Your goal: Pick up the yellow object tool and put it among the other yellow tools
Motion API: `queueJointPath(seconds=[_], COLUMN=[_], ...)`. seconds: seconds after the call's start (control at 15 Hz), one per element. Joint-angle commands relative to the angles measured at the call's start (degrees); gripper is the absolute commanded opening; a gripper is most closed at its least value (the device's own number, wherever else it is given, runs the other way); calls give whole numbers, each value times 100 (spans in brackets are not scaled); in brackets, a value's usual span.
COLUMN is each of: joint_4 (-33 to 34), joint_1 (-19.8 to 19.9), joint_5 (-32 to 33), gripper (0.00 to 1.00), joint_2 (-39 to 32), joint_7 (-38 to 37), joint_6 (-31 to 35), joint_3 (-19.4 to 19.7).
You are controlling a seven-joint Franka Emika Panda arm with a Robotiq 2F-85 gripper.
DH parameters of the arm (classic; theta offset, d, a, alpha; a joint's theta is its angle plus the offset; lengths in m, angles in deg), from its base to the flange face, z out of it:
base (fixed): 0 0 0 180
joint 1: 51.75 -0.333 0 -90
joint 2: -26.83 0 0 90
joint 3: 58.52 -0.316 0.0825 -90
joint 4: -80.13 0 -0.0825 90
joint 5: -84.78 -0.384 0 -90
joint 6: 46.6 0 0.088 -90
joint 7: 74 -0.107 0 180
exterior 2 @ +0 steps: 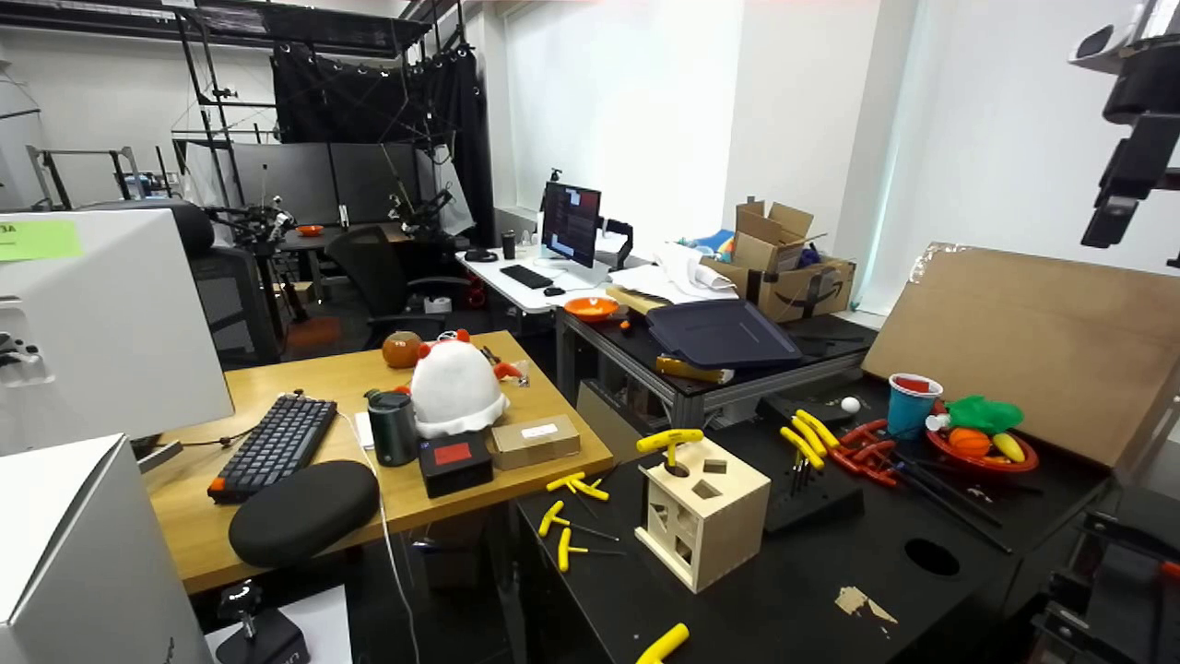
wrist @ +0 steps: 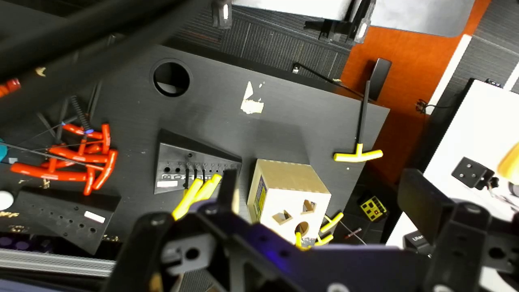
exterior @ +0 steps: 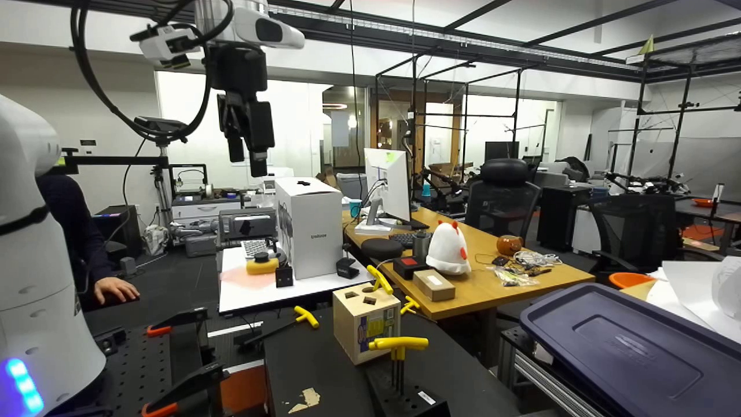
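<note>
My gripper (exterior: pixel 248 165) hangs high above the dark table, open and empty; its fingers (wrist: pixel 322 182) are wide apart in the wrist view. A yellow T-handle tool (exterior: pixel 380 279) stands in the round hole of the pale wooden box (exterior: pixel 352 324). Another yellow tool (wrist: pixel 358 156) lies alone near the table edge. Several yellow tools (exterior 2: pixel 578 485) lie beside the box, on the side away from the black stand (exterior 2: pixel 820 503). A few yellow-handled tools (exterior 2: pixel 809 433) stand upright in that stand. In the wrist view the gripper body partly hides the box and stand tools.
Red-handled tools (exterior 2: pixel 867 452), a blue cup (exterior 2: pixel 908 410) and an orange bowl (exterior 2: pixel 982 461) of toy food sit beyond the stand. A wooden desk (exterior 2: pixel 544 406) and a white table (exterior: pixel 249 295) adjoin. A dark lid (exterior: pixel 637 347) lies nearby. A person's hand (exterior: pixel 116 288) rests near the base.
</note>
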Motion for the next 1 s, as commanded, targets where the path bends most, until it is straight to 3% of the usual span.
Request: queueJointPath(seconds=[0.0,0.6,0.93], joint_4=[9,9,-177], joint_1=[44,44,-134], joint_5=[-37,-37,-198], gripper=[100,100,100], joint_2=[-12,-12,-350], joint_7=[29,29,54], joint_6=[-10,-10,379], joint_3=[-42,-42,-25])
